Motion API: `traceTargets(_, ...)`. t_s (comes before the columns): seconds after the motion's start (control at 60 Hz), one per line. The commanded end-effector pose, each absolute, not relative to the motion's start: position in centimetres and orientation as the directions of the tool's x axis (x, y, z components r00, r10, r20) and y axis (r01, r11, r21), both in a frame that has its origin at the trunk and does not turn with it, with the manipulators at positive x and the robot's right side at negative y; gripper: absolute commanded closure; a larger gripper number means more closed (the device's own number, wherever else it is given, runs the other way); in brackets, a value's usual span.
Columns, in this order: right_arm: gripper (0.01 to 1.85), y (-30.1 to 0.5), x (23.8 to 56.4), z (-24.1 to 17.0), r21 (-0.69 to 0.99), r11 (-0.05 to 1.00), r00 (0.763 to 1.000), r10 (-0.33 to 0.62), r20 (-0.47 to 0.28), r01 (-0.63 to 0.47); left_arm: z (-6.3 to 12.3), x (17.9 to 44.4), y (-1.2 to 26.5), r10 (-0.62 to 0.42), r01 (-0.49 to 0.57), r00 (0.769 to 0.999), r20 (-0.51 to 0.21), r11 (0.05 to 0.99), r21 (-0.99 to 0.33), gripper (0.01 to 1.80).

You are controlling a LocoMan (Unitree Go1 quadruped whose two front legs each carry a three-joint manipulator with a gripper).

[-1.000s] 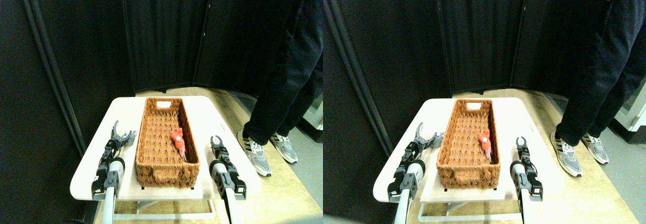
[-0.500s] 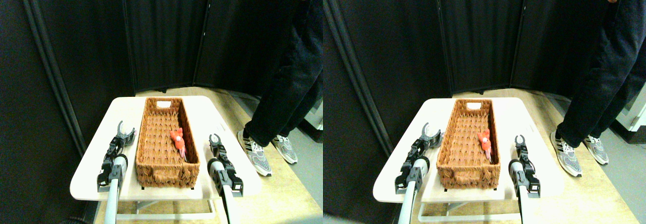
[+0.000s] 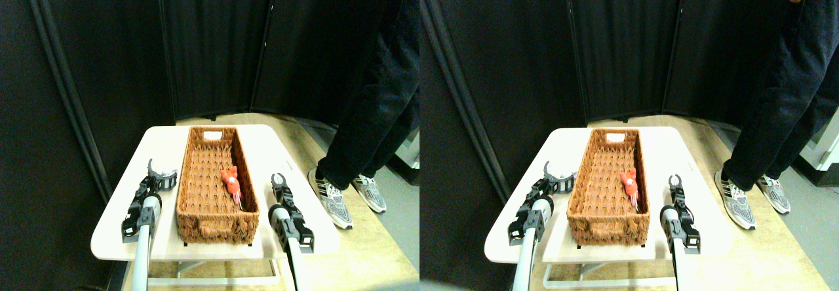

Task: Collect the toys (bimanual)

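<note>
Nearest the camera, the left claw is sitting over the white worktop just left of the basket, its jaws spread open beside the basket's left wall, while the right claw is hovering open and empty over the worktop just right of the basket. Further in, an orange-red toy is lying inside the basket near its right wall. Beyond the worktop, a person in dark trousers is standing on the floor at the right.

orange-red plush toy, lying inside basket
</note>
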State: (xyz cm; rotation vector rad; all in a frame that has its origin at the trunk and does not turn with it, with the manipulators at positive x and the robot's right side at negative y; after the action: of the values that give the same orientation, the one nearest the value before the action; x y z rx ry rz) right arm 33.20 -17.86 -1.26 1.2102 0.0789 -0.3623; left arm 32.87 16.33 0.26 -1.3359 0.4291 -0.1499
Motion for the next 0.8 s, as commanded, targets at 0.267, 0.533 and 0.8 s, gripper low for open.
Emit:
traceTargets(0.267,1.85,-17.6,33.6,-0.8,0.909,0.306,0.947,-0.242,-0.213,0.283,0.5,33.6,16.5,-0.354,-0.113,0.915,-0.194,0.236,-0.965,1.04)
traceTargets(0.533,1.85,-17.3,33.8,-0.9,0.910,0.300,0.946,-0.239,-0.219,0.287,-0.3,34.1,15.9,-0.346,-0.133,0.917,-0.201,0.208,-0.969,1.05)
traceTargets(0.8,1.85,-17.1,34.0,-0.9,0.912,0.296,0.947,-0.236,-0.219,0.285,-1.0,34.1,15.7,-0.339,-0.161,0.911,-0.234,0.231,-0.960,0.90)
